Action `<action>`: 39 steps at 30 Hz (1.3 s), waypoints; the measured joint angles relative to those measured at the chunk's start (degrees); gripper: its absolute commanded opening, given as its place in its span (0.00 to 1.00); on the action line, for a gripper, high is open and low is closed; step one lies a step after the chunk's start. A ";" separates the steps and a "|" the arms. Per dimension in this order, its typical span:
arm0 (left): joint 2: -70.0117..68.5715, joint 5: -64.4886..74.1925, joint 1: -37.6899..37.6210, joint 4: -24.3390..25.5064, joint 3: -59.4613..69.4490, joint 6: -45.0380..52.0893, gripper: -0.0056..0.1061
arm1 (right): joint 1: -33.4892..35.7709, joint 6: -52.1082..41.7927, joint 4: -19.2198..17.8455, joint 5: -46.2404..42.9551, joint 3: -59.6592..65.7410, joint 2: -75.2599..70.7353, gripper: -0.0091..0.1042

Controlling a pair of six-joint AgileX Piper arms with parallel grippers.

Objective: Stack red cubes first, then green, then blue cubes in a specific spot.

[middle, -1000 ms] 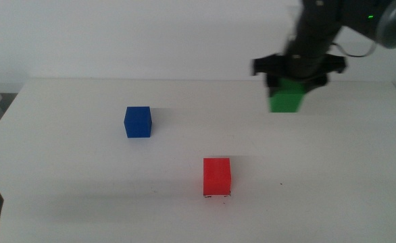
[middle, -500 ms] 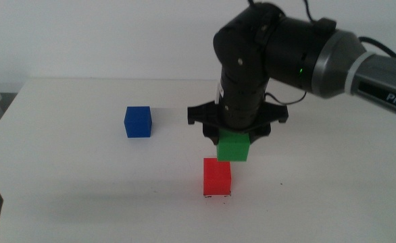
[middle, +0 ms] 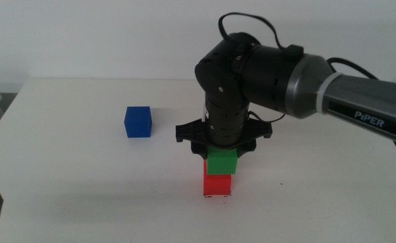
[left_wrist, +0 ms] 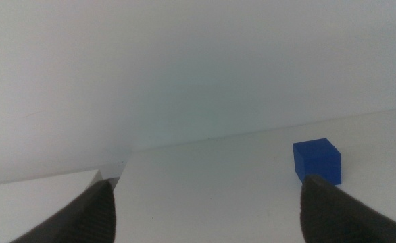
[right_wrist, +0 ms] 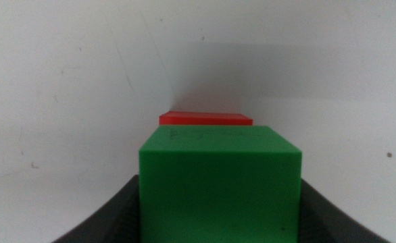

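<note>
The green cube was held clamped in the right gripper's fingers directly over the red cube for stacking, while the left gripper's fingers were spread wide, idle.

Bright, even light; soft shadows; sharp focus.

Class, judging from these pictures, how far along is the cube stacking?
Done: red cube sits at the stacking spot. In hand: right gripper holds green cube on or just above red. Left: release it, then add blue cube; left gripper waits open.
</note>
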 measured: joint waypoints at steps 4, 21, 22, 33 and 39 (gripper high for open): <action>0.00 0.00 0.00 0.19 0.00 0.00 0.89 | 0.17 0.00 -0.04 -0.91 0.00 0.75 0.19; 0.00 0.00 0.00 0.19 0.00 0.00 0.89 | 0.63 0.73 -2.14 -1.74 0.00 1.86 0.19; 0.00 0.00 0.00 0.19 0.00 0.00 0.89 | 0.63 0.86 -2.14 -1.83 0.00 1.86 0.19; 0.00 0.00 0.00 0.19 0.00 0.00 0.89 | 1.09 2.28 -2.14 -1.97 0.00 1.86 0.19; 0.00 0.00 0.00 0.19 0.00 0.00 0.89 | 1.09 2.80 -2.14 -1.60 0.00 1.86 0.19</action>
